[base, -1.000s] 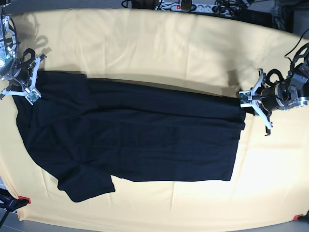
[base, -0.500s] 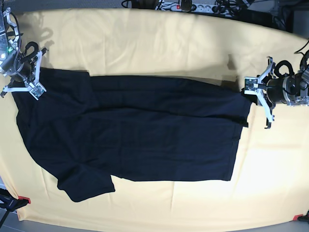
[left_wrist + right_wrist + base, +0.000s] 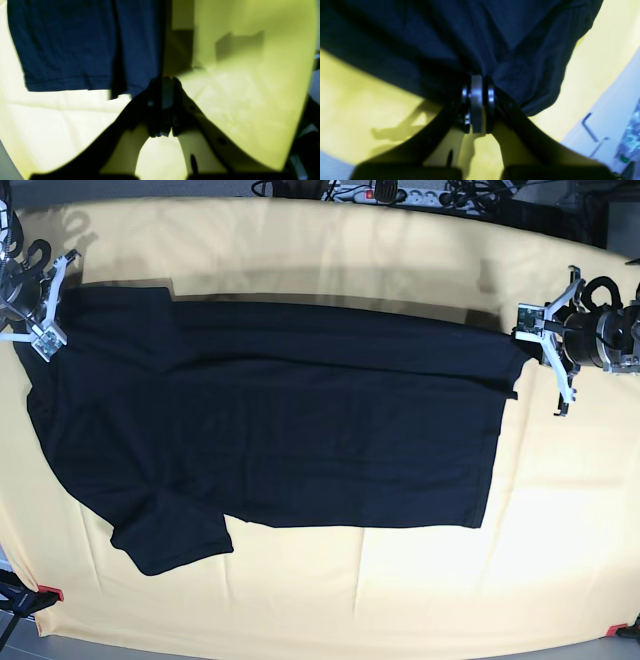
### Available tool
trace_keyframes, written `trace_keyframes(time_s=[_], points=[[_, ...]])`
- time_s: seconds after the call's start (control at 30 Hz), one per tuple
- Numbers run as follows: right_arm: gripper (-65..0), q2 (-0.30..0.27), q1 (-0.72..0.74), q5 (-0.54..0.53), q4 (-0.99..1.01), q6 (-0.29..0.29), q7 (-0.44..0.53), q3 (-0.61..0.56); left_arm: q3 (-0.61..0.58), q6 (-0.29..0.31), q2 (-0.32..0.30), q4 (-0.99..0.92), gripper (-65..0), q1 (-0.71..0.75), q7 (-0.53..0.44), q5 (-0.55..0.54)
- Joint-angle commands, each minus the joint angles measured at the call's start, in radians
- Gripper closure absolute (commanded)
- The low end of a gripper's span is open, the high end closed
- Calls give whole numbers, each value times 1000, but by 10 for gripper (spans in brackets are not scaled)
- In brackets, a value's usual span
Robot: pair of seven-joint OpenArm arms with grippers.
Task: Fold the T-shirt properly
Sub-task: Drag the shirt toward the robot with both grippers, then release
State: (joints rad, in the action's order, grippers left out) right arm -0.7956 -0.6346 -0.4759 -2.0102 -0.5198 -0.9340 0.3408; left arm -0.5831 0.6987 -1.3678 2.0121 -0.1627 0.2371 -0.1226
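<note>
Left claw (image 3: 528, 340), right claw (image 3: 52, 310) pinch soft black T-shirt (image 3: 290, 440), spread flat.

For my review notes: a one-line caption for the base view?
Both grippers, left and right, pinch the black T-shirt over the yellow cloth.

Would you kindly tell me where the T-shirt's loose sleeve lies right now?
In the base view, the sleeve lies flat at the T-shirt's lower left corner, on the yellow cloth.
</note>
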Motion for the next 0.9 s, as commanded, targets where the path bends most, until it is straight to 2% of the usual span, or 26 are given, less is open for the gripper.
trace_keyframes(time_s=[0.0, 0.13, 0.47, 0.63, 0.8, 0.87], points=[[0, -22, -20, 2, -23, -2, -10, 31, 13, -1, -36, 21, 0, -12, 8, 4], [0, -21, -91, 1, -57, -5, -10, 53, 13, -1, -69, 74, 0, -12, 32, -42], [0, -19, -200, 5, -58, 6, -11, 53, 13, -1, -125, 222, 0, -12, 382, -406], [0, -19, -248, 5, -60, 6, -32, 53, 13, -1, -144, 247, 0, -12, 455, -480], [0, -19, -291, 4, -83, 6, -37, 53, 13, -1, -147, 247, 0, -12, 551, -667], [0, -19, -303, 5, -100, 6, -56, 53, 13, -1, -147, 247, 0, -12, 559, -690]])
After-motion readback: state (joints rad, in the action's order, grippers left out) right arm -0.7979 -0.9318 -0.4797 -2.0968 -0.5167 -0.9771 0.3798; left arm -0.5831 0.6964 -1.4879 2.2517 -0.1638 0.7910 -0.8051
